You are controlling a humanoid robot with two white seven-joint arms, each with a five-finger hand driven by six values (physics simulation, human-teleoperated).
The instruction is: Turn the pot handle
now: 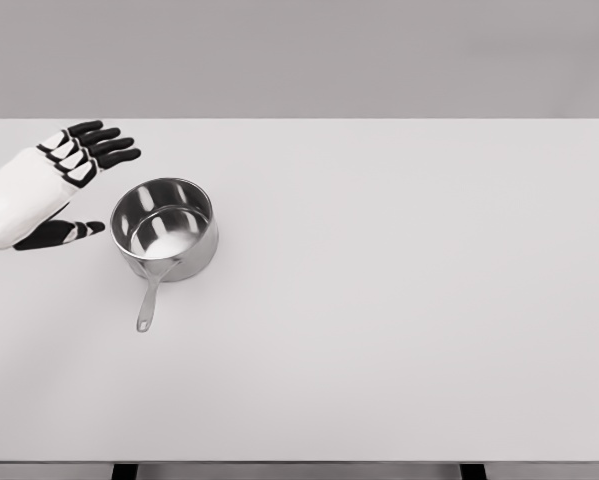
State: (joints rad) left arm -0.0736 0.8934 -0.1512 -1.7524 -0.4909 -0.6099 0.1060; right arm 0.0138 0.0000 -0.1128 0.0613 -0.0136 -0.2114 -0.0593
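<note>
While one pot point(165, 230) sits alone, one left robot hand point(54, 185) hovers beside it, fingers spread, empty.

Only the pot point(165, 229) stands on the table point(399, 300), beside the left robot hand point(54, 185).

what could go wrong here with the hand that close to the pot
1. The left hand is open beside the pot, on its left, while the handle points toward the robot. Reaching for it means passing the pot's wall, and a brush could shove the pot.
2. The handle is thin, so the fingers may slip off it.
3. Pushing the handle might slide the whole pot across the smooth table rather than turn it.
</note>
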